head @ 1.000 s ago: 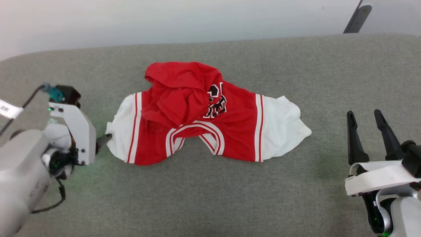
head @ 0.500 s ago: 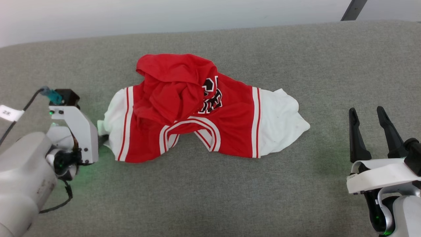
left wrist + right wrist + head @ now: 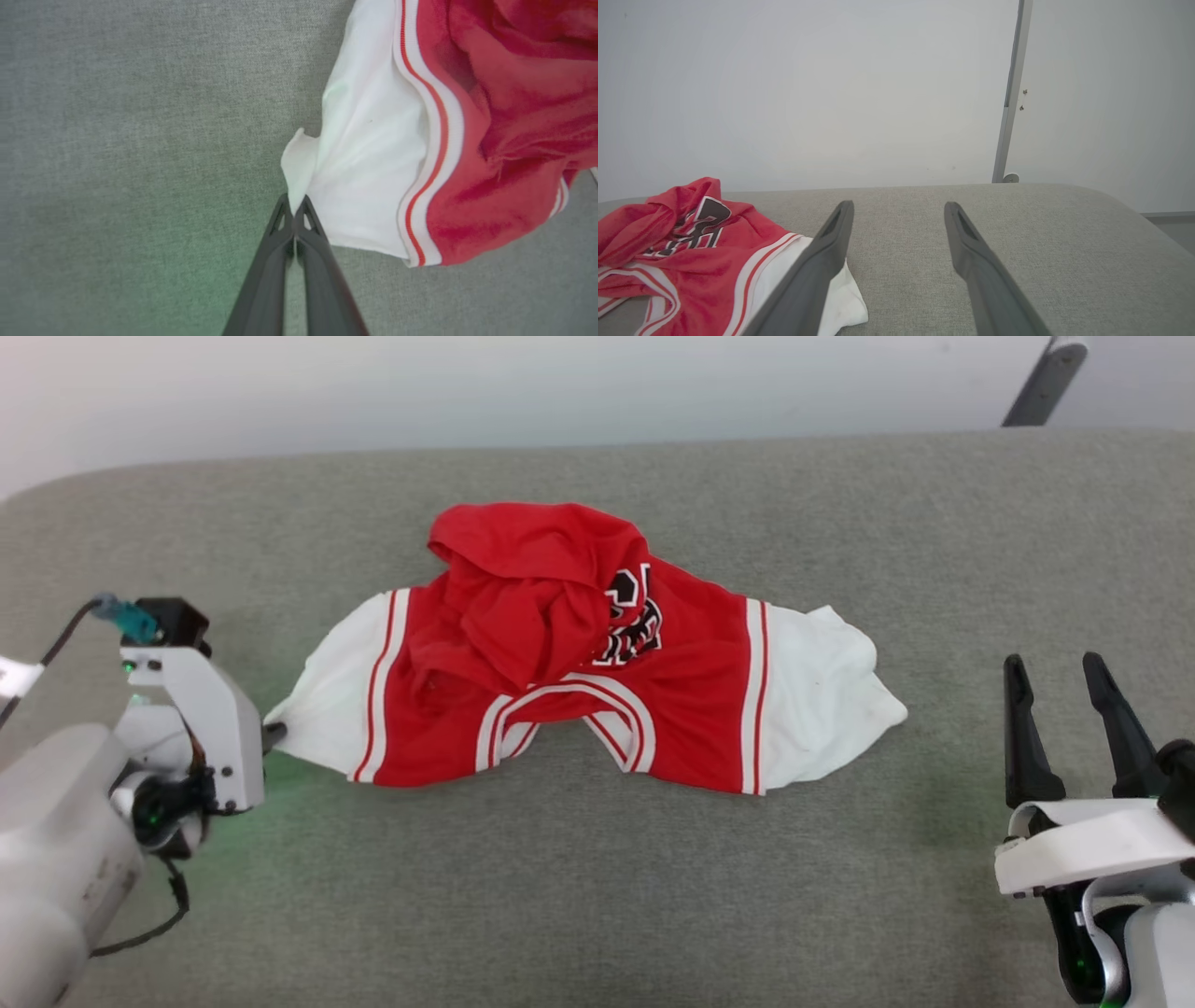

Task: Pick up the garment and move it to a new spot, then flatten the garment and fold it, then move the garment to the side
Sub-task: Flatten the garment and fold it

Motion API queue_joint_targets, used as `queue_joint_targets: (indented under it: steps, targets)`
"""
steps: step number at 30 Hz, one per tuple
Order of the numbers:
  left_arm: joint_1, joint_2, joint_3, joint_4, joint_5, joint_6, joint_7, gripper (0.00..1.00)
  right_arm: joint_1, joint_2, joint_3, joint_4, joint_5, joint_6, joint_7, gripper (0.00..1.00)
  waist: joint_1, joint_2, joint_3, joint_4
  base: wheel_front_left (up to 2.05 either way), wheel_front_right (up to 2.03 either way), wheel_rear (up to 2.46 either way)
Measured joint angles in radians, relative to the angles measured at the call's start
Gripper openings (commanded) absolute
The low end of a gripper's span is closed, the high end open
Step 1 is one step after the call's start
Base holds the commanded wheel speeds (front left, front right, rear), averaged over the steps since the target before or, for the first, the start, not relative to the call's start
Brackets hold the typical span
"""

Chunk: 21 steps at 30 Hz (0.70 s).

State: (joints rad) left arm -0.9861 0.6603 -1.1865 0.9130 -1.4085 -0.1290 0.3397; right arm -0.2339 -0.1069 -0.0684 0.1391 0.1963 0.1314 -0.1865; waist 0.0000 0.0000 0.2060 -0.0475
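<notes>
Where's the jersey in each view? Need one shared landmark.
Head view: jersey at centre, left gripper shut on a white sleeve tip.
Left wrist view: upper right, sleeve corner pinched between the closed fingers.
Right wrist view: lower left, beside the open right gripper.
Shared landmark: red-and-white sleeve stripe trim.

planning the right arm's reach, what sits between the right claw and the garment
Nothing: the head view shows a bare stretch of grey padded surface between the open right claw and the garment.
</notes>
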Motion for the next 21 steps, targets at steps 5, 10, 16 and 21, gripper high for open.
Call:
queue_joint_targets:
  steps: [5,10,16,21]
  targets:
    - [0.039,0.057,0.002,-0.067,-0.008,0.016,-0.004,0.00,0.005,0.001,-0.012,-0.001,0.000,0.000,0.004,1.00,0.0000,0.0000,-0.017,0.026,0.00,0.00,0.00]
    - [0.114,0.129,-0.011,-0.185,-0.014,0.076,0.012,0.00,0.012,0.005,-0.017,-0.004,0.000,0.000,0.009,1.00,0.0000,0.0000,-0.030,0.045,0.00,0.00,0.00]
    - [0.202,0.195,-0.020,-0.327,-0.018,0.144,-0.010,0.00,0.019,0.012,-0.024,-0.007,0.000,0.000,0.011,1.00,0.0000,0.0000,-0.036,0.055,0.00,0.00,0.00]
    - [0.227,0.213,-0.012,-0.390,-0.027,0.173,-0.036,0.41,0.019,0.015,-0.021,-0.006,0.001,0.000,0.012,1.00,0.0000,0.0000,-0.037,0.055,0.00,0.00,0.00]
